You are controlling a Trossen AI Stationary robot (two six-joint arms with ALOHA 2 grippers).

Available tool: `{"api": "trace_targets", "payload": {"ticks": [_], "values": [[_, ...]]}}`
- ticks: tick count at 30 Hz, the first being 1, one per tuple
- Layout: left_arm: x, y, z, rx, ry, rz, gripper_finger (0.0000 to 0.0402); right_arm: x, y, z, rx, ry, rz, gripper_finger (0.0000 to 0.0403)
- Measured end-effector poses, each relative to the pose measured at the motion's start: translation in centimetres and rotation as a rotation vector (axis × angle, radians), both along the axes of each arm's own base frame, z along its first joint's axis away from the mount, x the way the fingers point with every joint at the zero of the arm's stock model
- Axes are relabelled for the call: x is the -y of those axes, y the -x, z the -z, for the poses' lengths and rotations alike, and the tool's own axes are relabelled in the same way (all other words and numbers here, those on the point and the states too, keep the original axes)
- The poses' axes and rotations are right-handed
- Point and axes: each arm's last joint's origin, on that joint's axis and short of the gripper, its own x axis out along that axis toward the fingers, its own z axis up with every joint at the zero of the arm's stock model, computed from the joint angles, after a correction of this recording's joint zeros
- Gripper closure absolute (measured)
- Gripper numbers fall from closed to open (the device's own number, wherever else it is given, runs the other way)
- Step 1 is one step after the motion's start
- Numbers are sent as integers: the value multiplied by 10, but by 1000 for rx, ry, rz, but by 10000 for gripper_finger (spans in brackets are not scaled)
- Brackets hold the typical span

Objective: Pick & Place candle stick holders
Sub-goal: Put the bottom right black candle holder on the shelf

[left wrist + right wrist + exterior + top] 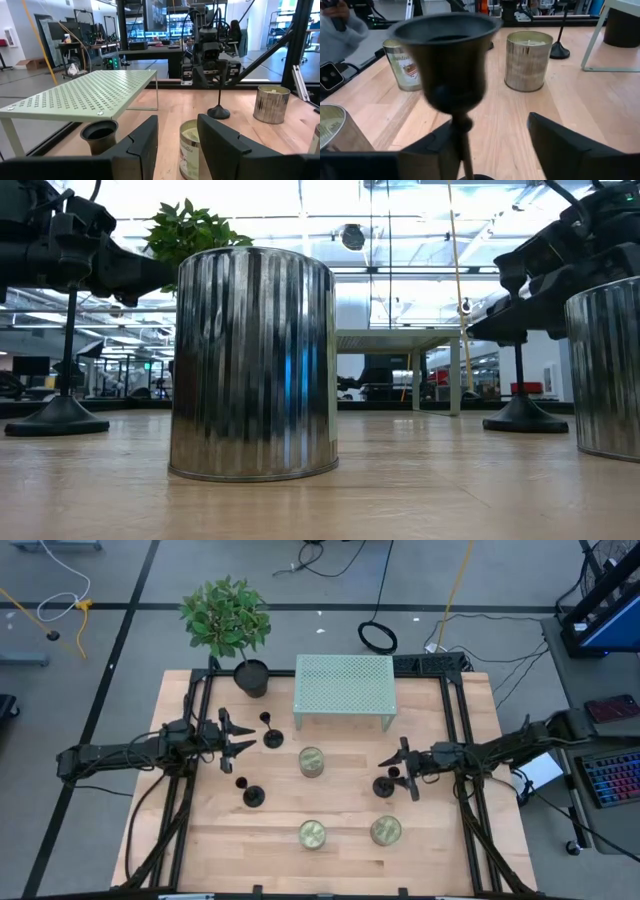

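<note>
Right gripper (408,772): fingers spread either side of a candle stick holder (384,785) near the table's (450,860) right edge, not pinching | Left gripper (236,738): spread, near the left edge; a second holder (272,734) stands just beyond it by the green rack (344,683); a third holder (252,794) stands toward the front-left | three jar candles (311,761) stand mid-table

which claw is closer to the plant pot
Left. The left claw sits just below and beside the plant pot; the right claw is far across the table.
</note>
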Motion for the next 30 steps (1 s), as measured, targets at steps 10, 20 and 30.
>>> {"api": "trace_targets", "payload": {"ticks": [10,20,30], "values": [[0,0,0,4,-1,0,256,0,-3,-11,124,43,-10,382],[0,0,-2,23,-5,-1,256,6,-5,-38,383,63,97,387],[0,0,-8,75,-91,-8,256,18,-62,-125,543,218,255,386]]}}
